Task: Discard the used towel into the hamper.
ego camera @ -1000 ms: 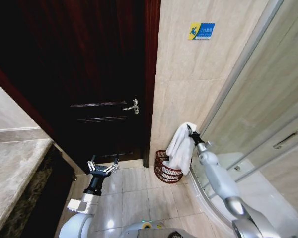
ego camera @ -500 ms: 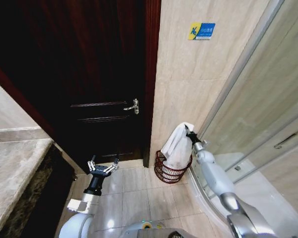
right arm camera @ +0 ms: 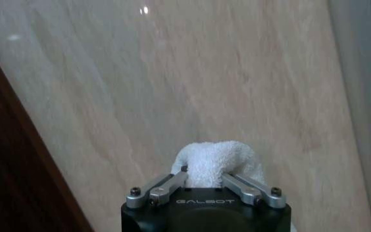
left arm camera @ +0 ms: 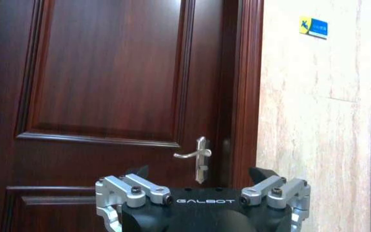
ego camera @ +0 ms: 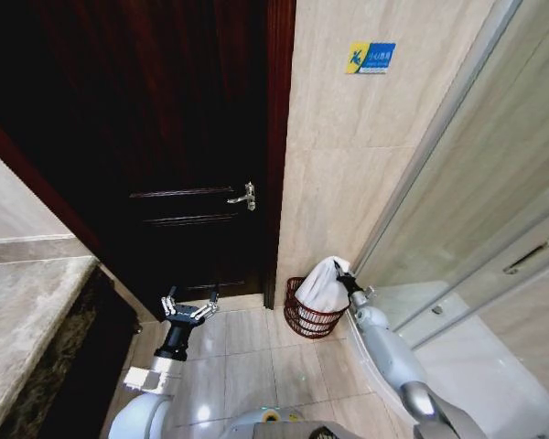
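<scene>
One towel (ego camera: 324, 285) is hanging into the hamper (ego camera: 301, 312), right gripper (ego camera: 345, 277) pinching its top for a clean drop; left gripper (ego camera: 189, 306) is idling spread by the door (ego camera: 165, 137).

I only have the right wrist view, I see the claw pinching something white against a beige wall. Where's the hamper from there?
Observer: The hamper sits on the floor by the tiled wall, right of the dark door. The towel hangs into its open top.
Operator: Is the towel released?
Observer: No, the right claw is shut on the towel's top, just above the hamper's rim.
Operator: And the other arm?
Observer: The left claw is open, low in front of the door, away from the hamper.
</scene>
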